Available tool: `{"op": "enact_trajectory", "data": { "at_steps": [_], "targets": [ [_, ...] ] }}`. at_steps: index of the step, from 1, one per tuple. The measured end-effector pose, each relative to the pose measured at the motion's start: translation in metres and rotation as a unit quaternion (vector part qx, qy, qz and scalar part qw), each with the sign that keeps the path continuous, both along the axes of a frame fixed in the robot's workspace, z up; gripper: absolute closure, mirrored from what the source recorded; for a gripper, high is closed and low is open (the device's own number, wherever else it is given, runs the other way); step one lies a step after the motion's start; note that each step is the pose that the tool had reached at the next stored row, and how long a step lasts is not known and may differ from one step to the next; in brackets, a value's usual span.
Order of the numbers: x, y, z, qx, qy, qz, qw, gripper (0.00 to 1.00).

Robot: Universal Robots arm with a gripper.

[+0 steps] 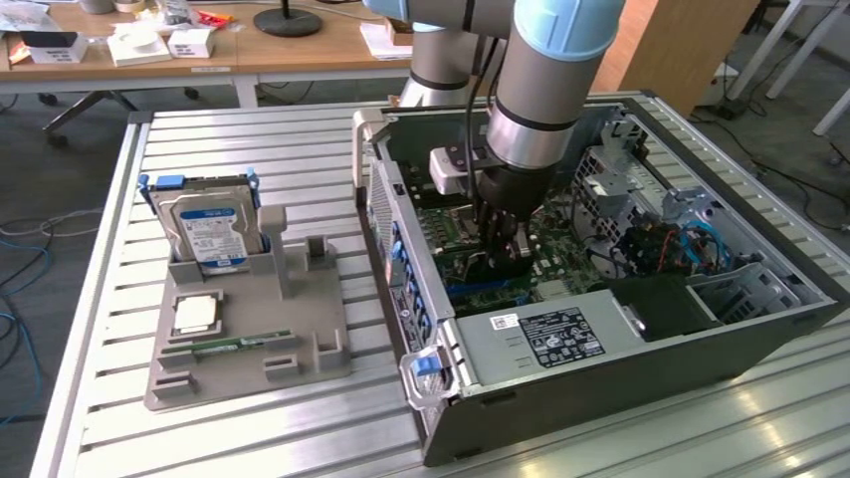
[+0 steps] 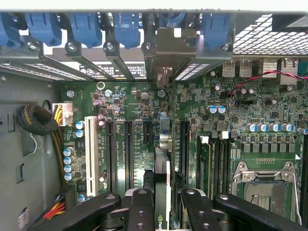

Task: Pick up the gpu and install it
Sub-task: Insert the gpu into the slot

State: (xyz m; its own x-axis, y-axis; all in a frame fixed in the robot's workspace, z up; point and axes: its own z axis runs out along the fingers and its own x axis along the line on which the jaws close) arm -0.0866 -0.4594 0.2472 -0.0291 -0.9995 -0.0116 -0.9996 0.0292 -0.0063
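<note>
Gripper (image 2: 163,199) clamps the gpu (image 2: 162,163) edge-on between its fingers (image 2: 140,207), directly above the motherboard (image 2: 269,106) slots. Slight tilt could jam its connector beside the slot, or snag the bracket (image 2: 168,48) ahead on the case (image 1: 598,418).

Room is tight inside the open case (image 1: 598,398). The gpu (image 2: 162,187) stands edge-on between the gripper (image 2: 163,199) fingers (image 2: 140,207), with bare slots (image 2: 129,154) close on both flanks. Blue latches (image 2: 86,26) crowd the rear wall ahead. We note the power supply (image 1: 558,334) and cables (image 1: 678,244) hemming the arm. Straight up is open. The table (image 1: 266,438) gives room around the fixture (image 1: 306,309).
</note>
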Motion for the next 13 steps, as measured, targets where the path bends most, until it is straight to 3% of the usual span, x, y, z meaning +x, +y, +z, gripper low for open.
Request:
{"op": "enact_trajectory", "data": {
  "at_steps": [13],
  "targets": [
    [0.0,0.0,-0.0013,0.0,0.0,0.0,1.0,0.74]
  ]
}}
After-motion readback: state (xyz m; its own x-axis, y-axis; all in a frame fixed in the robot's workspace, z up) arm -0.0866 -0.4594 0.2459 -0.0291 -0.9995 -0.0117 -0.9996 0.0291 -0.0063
